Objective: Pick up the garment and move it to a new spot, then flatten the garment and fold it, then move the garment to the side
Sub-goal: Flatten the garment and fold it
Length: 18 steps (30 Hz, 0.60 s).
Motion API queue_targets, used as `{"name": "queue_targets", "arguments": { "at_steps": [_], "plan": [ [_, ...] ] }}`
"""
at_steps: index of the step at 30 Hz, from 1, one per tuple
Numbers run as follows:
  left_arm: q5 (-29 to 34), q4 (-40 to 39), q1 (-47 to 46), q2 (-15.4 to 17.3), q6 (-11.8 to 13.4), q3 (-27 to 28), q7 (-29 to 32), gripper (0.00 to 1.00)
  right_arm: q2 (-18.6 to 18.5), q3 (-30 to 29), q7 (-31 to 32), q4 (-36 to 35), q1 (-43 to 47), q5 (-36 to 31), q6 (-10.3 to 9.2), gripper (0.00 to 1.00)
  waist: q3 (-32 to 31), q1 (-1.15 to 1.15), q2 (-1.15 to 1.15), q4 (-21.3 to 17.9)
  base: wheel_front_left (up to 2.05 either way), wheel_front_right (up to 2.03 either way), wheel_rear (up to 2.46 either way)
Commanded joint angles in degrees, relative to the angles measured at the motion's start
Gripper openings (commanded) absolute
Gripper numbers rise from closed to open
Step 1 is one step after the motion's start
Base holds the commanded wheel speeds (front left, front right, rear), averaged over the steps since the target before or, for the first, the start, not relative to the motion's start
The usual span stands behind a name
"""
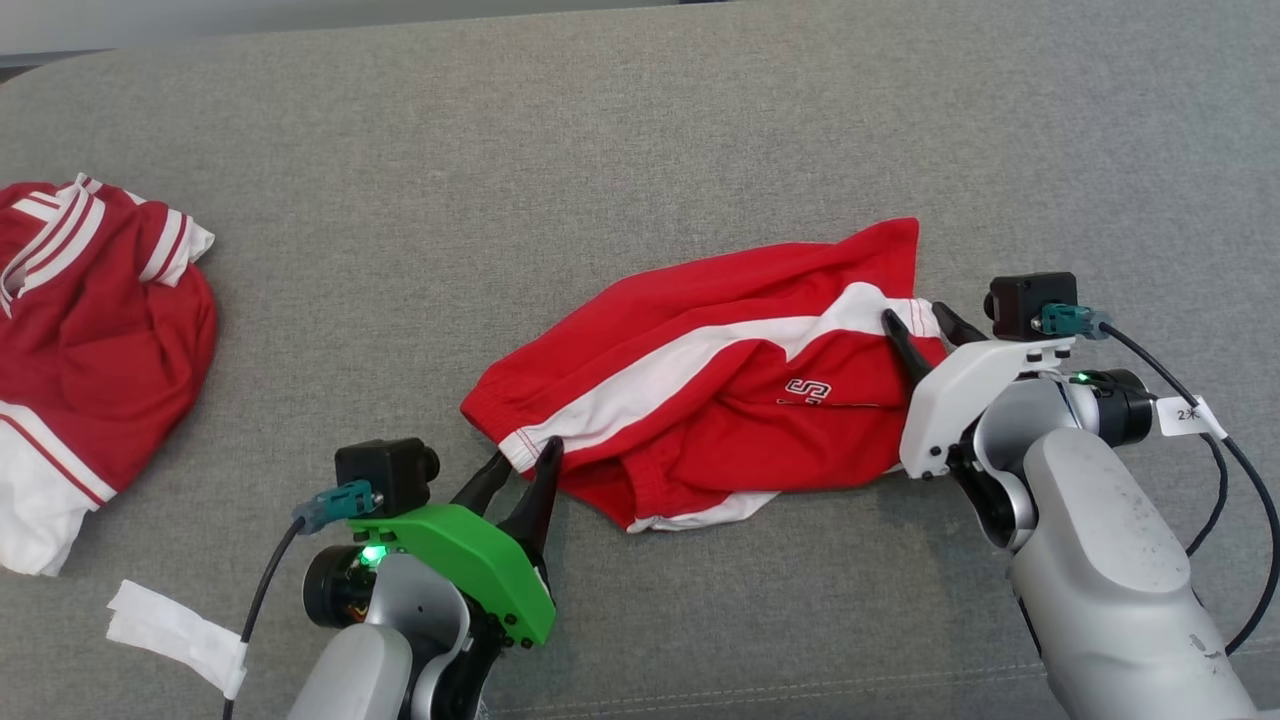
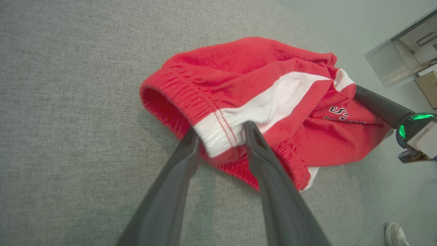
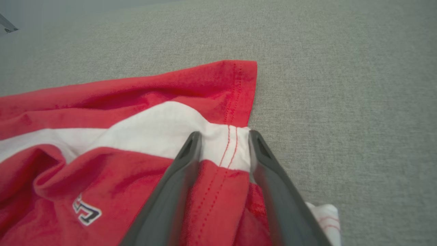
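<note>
Two garments: we see a red jersey and the red shorts on the grey cloth-covered counter, well apart from each other.
Far left: the red jersey lies crumpled, with white stripes at its sleeve and hem. Part of it runs past the edge of the head view.
Lower left: a white strip lies flat near the counter's front edge, just beside the left arm's cable. We cannot tell whether it is tape or paper.
Left pincer: green-shelled and narrow, with its two fingers still open around the white patch of the shorts' elastic waistband.
Middle: the red shorts rest rumpled on the counter, lying across the head view between the two pincers. The waistband end is to the left and a leg hem to the right. A white side stripe runs along them, and a small black-and-white logo sits on the red panel near the right end.
Right pincer: white-shelled and narrow, still open around the leg hem where the white stripe meets the double stitching.
Corner of the left wrist view: we see a pale shoe on the floor beyond the counter's edge.
</note>
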Motion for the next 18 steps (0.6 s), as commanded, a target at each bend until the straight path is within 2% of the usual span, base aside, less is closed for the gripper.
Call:
{"name": "queue_targets", "arguments": {
  "at_steps": [1,2,3,9,11,13,14,15,18],
  "plan": [
    [0.0,-0.2,0.3,0.4,0.1,0.1,-0.1,0.62,-0.3,0.0,-0.3,0.2,-0.5,0.5,-0.04,0.71,0.1,0.0,0.52,-0.1,0.0,0.0,0.0],
    [0.0,-0.2,0.3,0.4,0.1,0.0,-0.1,0.62,-0.4,0.0,-0.4,0.2,-0.5,0.6,-0.04,0.71,0.1,0.0,0.52,-0.2,0.0,0.0,0.0],
    [0.0,-0.3,0.2,0.6,0.1,0.0,0.0,0.5,-0.4,-0.2,-0.4,0.3,-0.3,0.6,-0.04,0.71,0.3,0.0,0.52,-0.2,0.0,0.0,0.0],
    [0.2,-0.4,-0.3,0.9,0.4,-0.1,-0.3,0.44,-0.3,-0.2,-0.6,0.6,0.1,0.9,-0.04,0.68,0.8,0.0,0.52,-0.4,0.0,0.0,0.0],
    [0.2,-0.4,-0.4,1.0,0.4,-0.1,-0.4,0.38,-0.2,-0.2,-0.5,0.7,0.1,1.2,-0.04,0.55,0.9,0.0,0.52,-0.4,0.0,0.0,0.0],
    [0.2,-0.2,-0.4,1.1,0.3,-0.2,-0.4,0.26,0.0,-0.2,-0.2,1.0,0.2,1.6,-0.04,0.31,0.9,0.0,0.52,-0.4,0.0,0.0,0.0],
    [0.2,-0.2,-0.4,1.2,0.3,-0.2,-0.5,0.18,0.1,-0.2,0.0,1.2,0.2,2.1,-0.04,0.1,0.9,0.0,0.52,-0.4,0.0,0.0,0.0],
    [0.3,-0.1,-0.4,1.3,0.2,-0.3,-0.5,0.0,0.1,0.0,0.1,1.4,0.3,2.5,-0.04,0.0,0.8,0.0,0.52,-0.4,0.0,0.0,0.0],
    [0.3,0.0,-0.4,1.4,0.1,-0.4,-0.6,0.0,0.2,-0.2,0.0,1.6,0.5,3.4,-0.04,0.0,0.7,0.0,0.52,-0.5,0.0,0.0,0.0]
  ]
}}
